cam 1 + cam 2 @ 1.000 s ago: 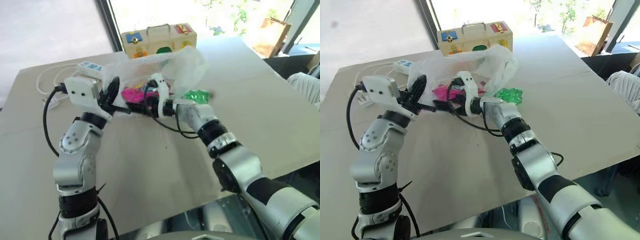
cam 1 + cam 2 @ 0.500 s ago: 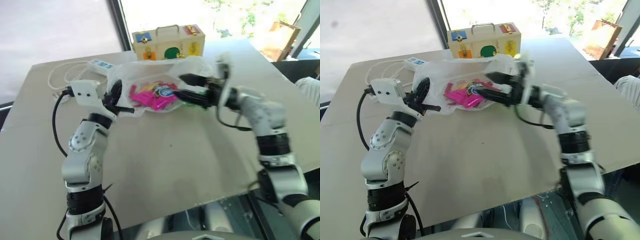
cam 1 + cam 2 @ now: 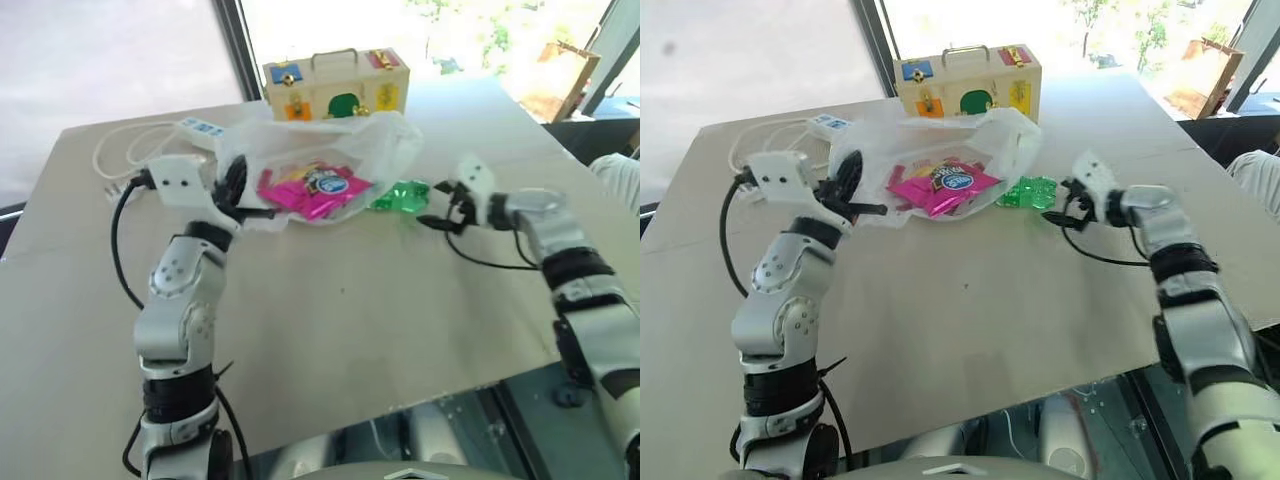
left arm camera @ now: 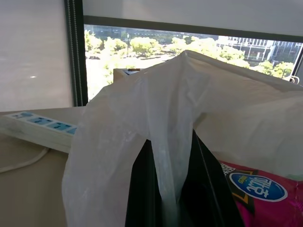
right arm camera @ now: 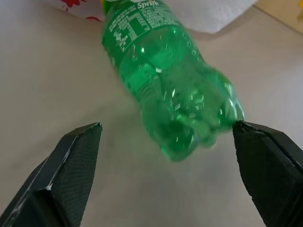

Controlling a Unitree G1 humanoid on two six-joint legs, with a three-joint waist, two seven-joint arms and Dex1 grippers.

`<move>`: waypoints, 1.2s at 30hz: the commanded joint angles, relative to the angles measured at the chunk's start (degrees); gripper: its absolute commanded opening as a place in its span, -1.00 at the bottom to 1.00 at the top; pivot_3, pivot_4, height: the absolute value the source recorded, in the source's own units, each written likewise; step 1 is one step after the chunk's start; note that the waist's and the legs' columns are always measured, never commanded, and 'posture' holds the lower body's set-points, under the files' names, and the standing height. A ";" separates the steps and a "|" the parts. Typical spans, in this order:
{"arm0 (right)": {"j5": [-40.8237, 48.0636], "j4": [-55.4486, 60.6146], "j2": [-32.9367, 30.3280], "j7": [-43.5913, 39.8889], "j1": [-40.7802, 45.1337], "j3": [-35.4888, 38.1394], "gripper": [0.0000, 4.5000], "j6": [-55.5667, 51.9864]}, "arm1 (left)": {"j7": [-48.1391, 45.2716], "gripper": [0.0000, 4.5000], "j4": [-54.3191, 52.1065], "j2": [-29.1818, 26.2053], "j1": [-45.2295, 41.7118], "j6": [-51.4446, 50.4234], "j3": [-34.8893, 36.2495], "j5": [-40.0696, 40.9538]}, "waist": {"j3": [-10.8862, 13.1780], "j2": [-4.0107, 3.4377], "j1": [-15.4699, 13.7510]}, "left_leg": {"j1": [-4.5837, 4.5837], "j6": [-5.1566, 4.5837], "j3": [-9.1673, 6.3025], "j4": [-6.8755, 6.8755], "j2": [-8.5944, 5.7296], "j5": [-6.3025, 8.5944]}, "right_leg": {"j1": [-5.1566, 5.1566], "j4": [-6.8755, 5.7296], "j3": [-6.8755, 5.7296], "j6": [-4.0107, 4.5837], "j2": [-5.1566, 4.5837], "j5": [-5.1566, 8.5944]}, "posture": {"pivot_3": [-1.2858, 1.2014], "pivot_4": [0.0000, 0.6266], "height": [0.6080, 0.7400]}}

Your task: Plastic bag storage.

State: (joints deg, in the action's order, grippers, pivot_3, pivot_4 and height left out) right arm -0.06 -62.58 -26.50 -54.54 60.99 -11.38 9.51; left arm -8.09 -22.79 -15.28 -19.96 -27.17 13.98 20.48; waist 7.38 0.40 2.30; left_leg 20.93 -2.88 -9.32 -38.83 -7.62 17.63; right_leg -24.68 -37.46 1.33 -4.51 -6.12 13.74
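Plastic bag point(image 3: 330, 150) lies on the table point(image 3: 330, 320), just in front of the wooden box point(image 3: 335, 85) w/ handle on top. Bag mouth faces me. Film translucent white, crinkly; red print shows at one edge in R wrist view.

L gripper point(image 3: 243, 205): jaws together, clamped on a strip of bag film at the bag's L edge. L wrist view: film rises up from betw. the two black fingers point(image 4: 203, 189) and drapes over them. Edge of bag held lifted off the table there.

Inside bag: pink chips packet point(image 3: 315, 190), blue oval logo up, lying flat, seen thru the open mouth. Also small orange/yellow bits near it; can't tell what.

Green bottle point(image 3: 400, 195), Sprite label, on its side on the table at the bag's R edge, base end pointing away from the bag. Neck end sits at or under the film; can't tell which.

R gripper point(image 3: 437, 208): jaws wide apart, holding nothing. Sits R of the bottle, near it. R wrist view: bottle base lies betw. the two finger pads point(image 5: 71, 165), clear gap on the L side only.

White power strip point(image 3: 200, 128) w/ coiled cord beyond the bag's L end, apart from it.
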 commanded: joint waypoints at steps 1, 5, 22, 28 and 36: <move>-2.38 -5.88 0.76 -0.27 5.40 0.84 0.98 5.92 | 0.02 -1.00 -1.32 -0.27 0.45 0.83 0.64 0.22 | 0.00 0.01 -0.01 | 0.02 0.00 -0.08 -0.01 0.00 0.00 | 0.00 0.08 -0.08 0.00 0.03 0.00 | 0.03 -0.52 1.00; -6.20 -9.25 1.27 1.05 8.45 -0.24 0.98 9.17 | 0.68 -1.00 -2.74 0.16 2.03 0.95 0.56 -0.13 | 0.00 0.01 0.10 | 0.01 0.00 -0.15 0.01 0.01 0.00 | 0.01 0.17 -0.14 0.00 0.07 0.00 | 0.03 -0.52 1.00; -23.15 -16.07 10.99 8.43 12.28 -7.91 0.98 2.97 | 3.20 -1.00 -5.96 0.46 6.37 2.53 1.30 -1.28 | -0.02 0.00 1.07 | -0.15 0.01 -0.05 0.11 0.01 0.00 | 0.05 -0.05 -0.03 0.01 0.22 0.00 | 0.03 -0.52 1.00; -33.63 -16.58 8.53 8.09 12.44 -17.36 0.17 5.56 | 4.33 -1.00 -6.64 0.11 6.65 2.86 0.72 -2.90 | -0.16 0.07 0.66 | -0.27 0.02 -0.09 0.08 -0.01 0.00 | 0.16 -0.16 -0.07 0.01 0.23 0.01 | 0.03 -0.52 1.00; -34.41 -16.05 5.45 -0.70 11.96 -18.35 0.15 8.76 | 4.61 -1.00 -5.81 1.95 6.85 3.10 -1.11 -3.13 | -0.21 0.08 -0.93 | -0.54 0.02 -0.22 0.06 -0.07 0.00 | 0.47 -0.07 -0.16 0.01 0.21 0.01 | 0.03 -0.52 1.00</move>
State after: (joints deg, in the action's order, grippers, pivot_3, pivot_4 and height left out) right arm -31.79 -75.80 -20.04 -48.98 75.64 -26.99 18.13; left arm -3.51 -26.82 -13.21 -13.04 -25.28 13.09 17.66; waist 7.17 0.48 1.38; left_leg 20.39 -2.86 -9.62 -38.77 -7.70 17.63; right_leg -24.19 -37.48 1.11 -4.50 -5.91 13.75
